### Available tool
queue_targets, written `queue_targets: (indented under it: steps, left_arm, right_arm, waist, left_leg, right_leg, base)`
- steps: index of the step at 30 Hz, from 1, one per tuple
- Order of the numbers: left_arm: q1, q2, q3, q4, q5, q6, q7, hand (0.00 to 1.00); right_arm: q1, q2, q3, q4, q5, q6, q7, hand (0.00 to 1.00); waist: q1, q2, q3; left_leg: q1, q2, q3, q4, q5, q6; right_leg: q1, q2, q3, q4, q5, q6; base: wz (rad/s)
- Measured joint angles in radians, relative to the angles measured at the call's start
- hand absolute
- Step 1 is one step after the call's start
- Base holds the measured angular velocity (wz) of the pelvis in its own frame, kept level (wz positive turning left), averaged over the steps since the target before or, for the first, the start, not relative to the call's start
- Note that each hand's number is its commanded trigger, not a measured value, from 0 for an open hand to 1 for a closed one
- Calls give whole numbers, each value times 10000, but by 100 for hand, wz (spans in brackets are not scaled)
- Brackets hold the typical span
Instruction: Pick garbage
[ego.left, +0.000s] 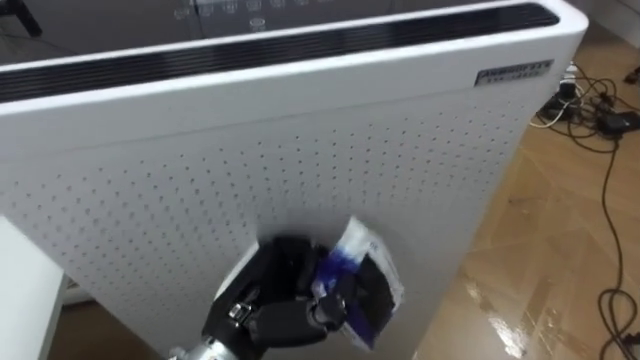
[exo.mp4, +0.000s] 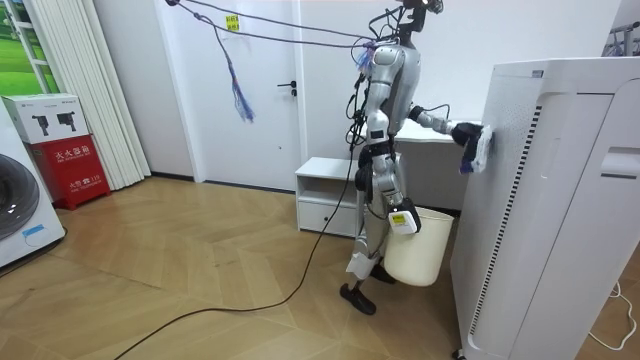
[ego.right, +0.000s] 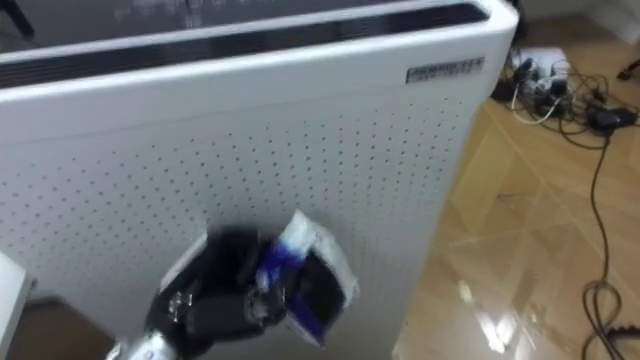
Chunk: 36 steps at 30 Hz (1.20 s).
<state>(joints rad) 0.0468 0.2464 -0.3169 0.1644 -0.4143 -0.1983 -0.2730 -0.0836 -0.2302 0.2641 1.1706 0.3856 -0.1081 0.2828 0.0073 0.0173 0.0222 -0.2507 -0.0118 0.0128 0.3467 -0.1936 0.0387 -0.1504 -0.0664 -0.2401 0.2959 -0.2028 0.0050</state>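
Note:
My left hand (ego.left: 290, 290) comes in from the lower left and is shut on a crumpled white and blue wrapper (ego.left: 360, 250), held right against the perforated front of a tall white air purifier (ego.left: 300, 150). In the room view I stand facing the purifier (exo.mp4: 560, 200), left hand (exo.mp4: 464, 133) stretched out to it at chest height with the wrapper (exo.mp4: 478, 150) hanging from it. My right hand (exo.mp4: 403, 222) hangs by my hip at the rim of a cream waste bin (exo.mp4: 420, 255); whether it grips the bin is unclear.
Cables and a power strip (ego.left: 590, 110) lie on the wooden floor to the right of the purifier. Behind me stands a low white cabinet (exo.mp4: 325, 195). A red box (exo.mp4: 70, 170) and a washing machine (exo.mp4: 20, 210) are at the room view's left.

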Motion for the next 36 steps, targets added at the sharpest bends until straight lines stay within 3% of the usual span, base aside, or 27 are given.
queue_targets:
  steps: [3,5,7,11,25,28,29,30,36]
  left_arm:
    - [-7,-46,-6,824,640,-10,299,100]
    - [-93,-95,0,1334,893,-53,596,100]
    - [-179,-246,-7,1774,1269,-56,767,100]
    - [-618,-438,-378,3092,1349,-432,1049,100]
    - [-1002,-368,-1263,5480,1493,-588,1460,100]
    - [-1029,-371,-1409,5634,1499,-590,1460,54]
    - [-1044,-370,-1418,5693,1518,-590,1459,51]
    - [-1061,-372,-1423,5737,1526,-590,1459,0]
    - [-1194,-381,-1496,6063,1926,-593,1452,0]
  right_arm:
    - [-201,0,3,93,15,0,-109,100]
    - [-537,-5,2,94,14,-9,-221,100]
    - [-652,5,125,93,39,-64,-317,100]
    - [-836,24,523,164,418,-92,-306,100]
    - [-1351,75,699,159,419,-182,-508,100]
    - [-1418,128,699,159,429,-238,-509,100]
    - [-1450,159,703,160,452,-242,-509,100]
    - [-1459,167,711,161,462,-244,-509,100]
    - [-1501,251,866,171,504,-252,-499,100]
  waist:
    - [19,14,67]
    - [51,70,177]
    - [91,117,216]
    - [274,64,254]
    - [204,23,273]
    - [207,21,274]
    - [205,14,278]
    - [205,13,279]
    - [185,-10,291]
  left_leg:
    - [-449,7,-3,238,12,21]
    - [-984,23,-13,402,38,58]
    - [-1272,24,-88,522,54,67]
    - [-1699,-13,-67,504,184,80]
    - [-2575,-10,177,701,249,114]
    - [-2630,-14,181,729,261,118]
    - [-2630,-14,188,739,261,118]
    - [-2631,-14,188,747,261,118]
    - [-2653,-33,152,795,264,112]
  right_leg:
    - [-369,-31,-93,198,-8,-10]
    - [-932,-49,-91,500,-9,-30]
    - [-1202,-62,-101,641,-7,-45]
    - [-1737,-188,-115,842,5,-75]
    - [-2803,-233,-41,1229,14,-107]
    - [-2866,-248,-39,1269,7,-117]
    - [-2868,-255,-34,1274,1,-127]
    - [-2868,-262,-34,1279,-1,-130]
    - [-2890,-347,-47,1379,-66,-166]
  base:
    - [10]
    - [3]
    - [2]
    - [0]
    - [-3]
    - [0]
    - [0]
    - [0]
    - [0]
